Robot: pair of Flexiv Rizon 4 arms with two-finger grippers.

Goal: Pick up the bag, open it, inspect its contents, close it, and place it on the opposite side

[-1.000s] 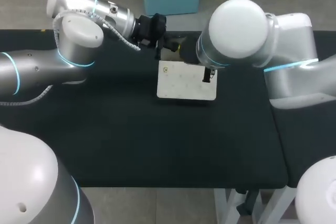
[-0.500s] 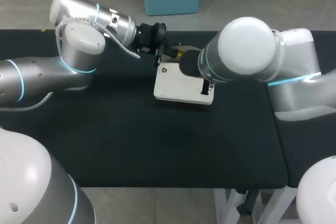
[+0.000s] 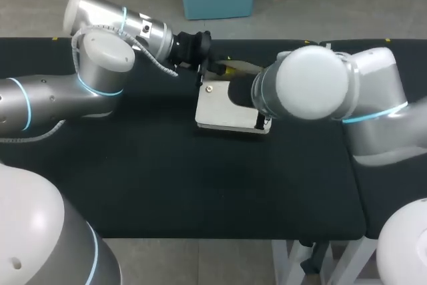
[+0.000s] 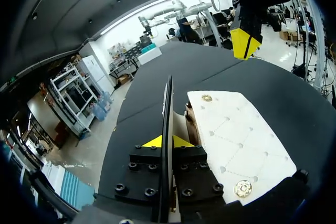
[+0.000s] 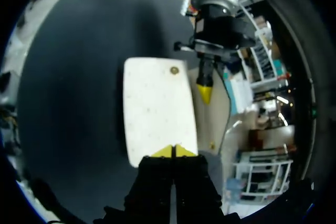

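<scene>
Head view — bag (image 3: 227, 108) flap (image 4: 167, 98) pinched by left pincer (image 4: 167, 141), presumably to bare contents. Right pincer (image 5: 173, 151), tips pressed together, moving above bag — not touching it.

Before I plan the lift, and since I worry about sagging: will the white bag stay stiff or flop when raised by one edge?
Probably fairly stiff: the bag lies flat with straight, crisp edges. Its flap, pinched in the left gripper, stands up as a straight line without drooping, which suggests a firm panel. It looks thin, so likely light.
</scene>
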